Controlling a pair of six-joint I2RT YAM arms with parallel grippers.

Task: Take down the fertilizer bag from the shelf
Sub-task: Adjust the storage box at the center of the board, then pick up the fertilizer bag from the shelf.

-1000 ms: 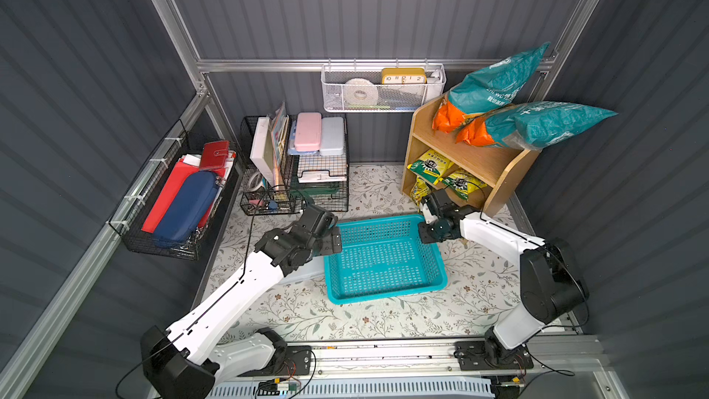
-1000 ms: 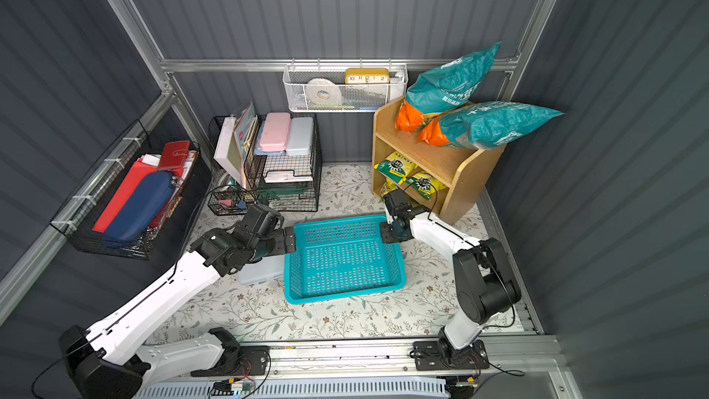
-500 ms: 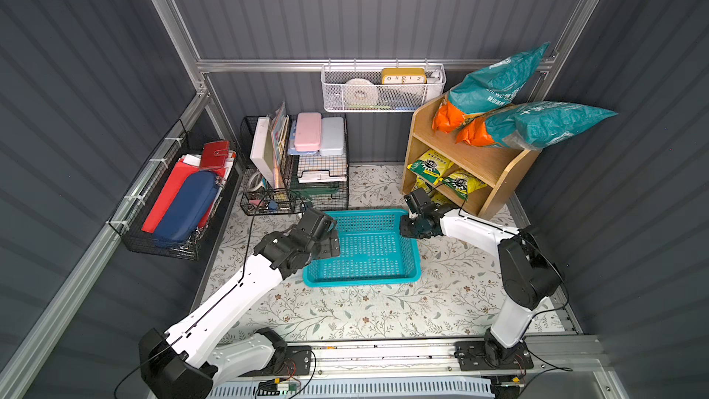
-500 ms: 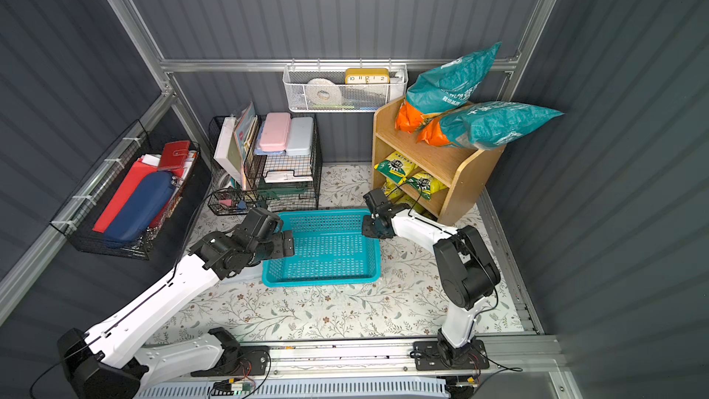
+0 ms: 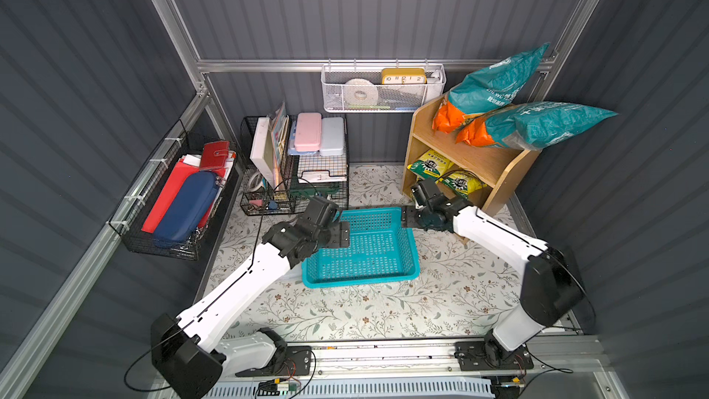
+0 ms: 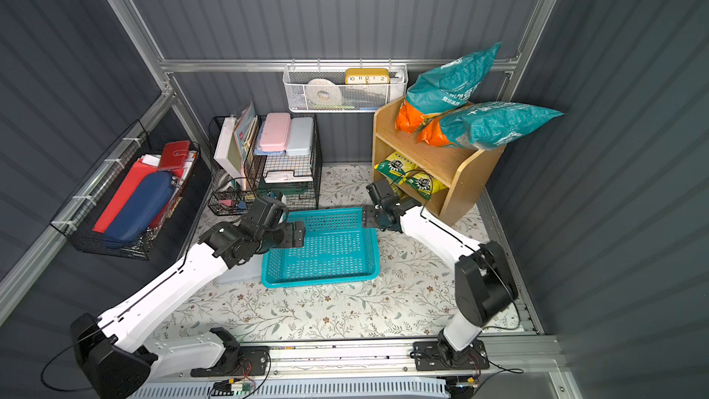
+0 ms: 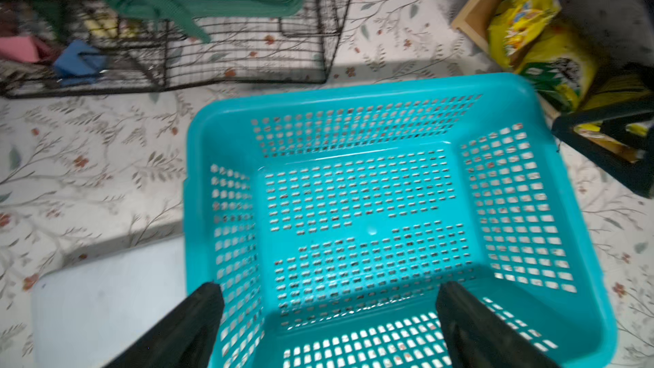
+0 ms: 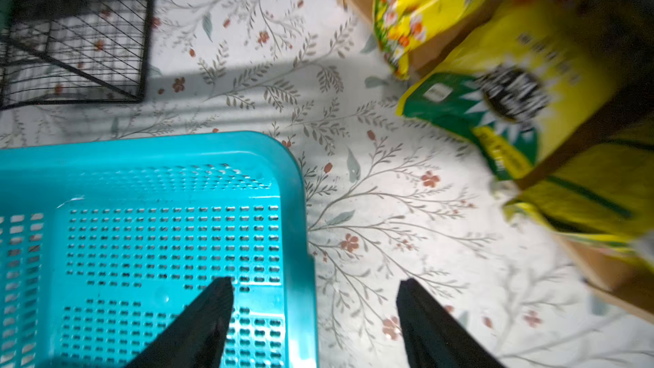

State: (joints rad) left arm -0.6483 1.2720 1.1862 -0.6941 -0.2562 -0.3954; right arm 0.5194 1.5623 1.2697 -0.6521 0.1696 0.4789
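A teal basket (image 5: 360,282) sits on the floral tabletop (image 5: 364,312). The left gripper (image 7: 329,292) hangs over the basket's left side, jaws spread wide and holding nothing. Slightly further back, the right gripper (image 8: 315,283) straddles the basket's right rim with jaws released, one finger inside and one outside. Beyond it, in the far right corner, stands the wooden shelf (image 5: 495,165). Two teal-and-orange bags (image 5: 544,124) lie on its top tier, overhanging the edge. Yellow-and-green bags (image 5: 433,165) sit on the tier below.

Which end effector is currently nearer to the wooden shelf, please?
Right. The right end effector straddles the teal basket's shelf-side rim, just in front of the shelf's bottom tier. The left end effector straddles the basket's opposite edge, farther away.
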